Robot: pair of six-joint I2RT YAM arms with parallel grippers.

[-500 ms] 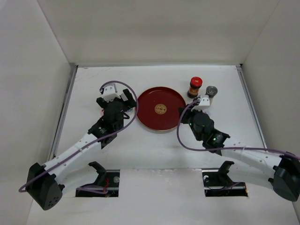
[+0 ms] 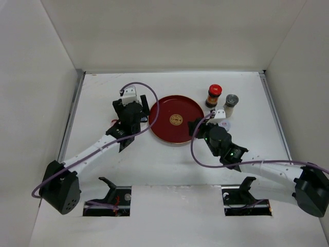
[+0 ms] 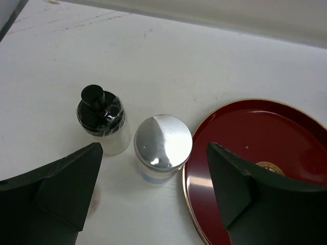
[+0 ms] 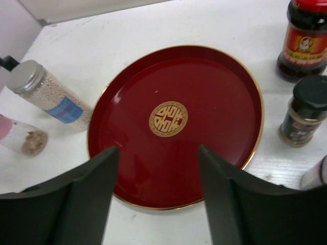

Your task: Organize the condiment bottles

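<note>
The top camera looks steeply down from above and behind the arms, far enough back to take in the whole tabletop [image 2: 169,159] and the walls around it. The left wrist camera sits close, facing down between its own jaws at the left rim of the tray [image 3: 255,132], while the right wrist camera, equally near, looks across the whole tray from its near right side. All three views share the tray, and both wrist views share the silver-lidded jar [image 3: 163,148] beside it.

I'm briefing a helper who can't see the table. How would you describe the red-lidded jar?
Find the big round red tray with the gold emblem. Just beyond its far right rim stands the red-lidded jar, with dark contents and a red label. Its bright red lid sets it apart from the grey-capped shaker to its right.
</note>
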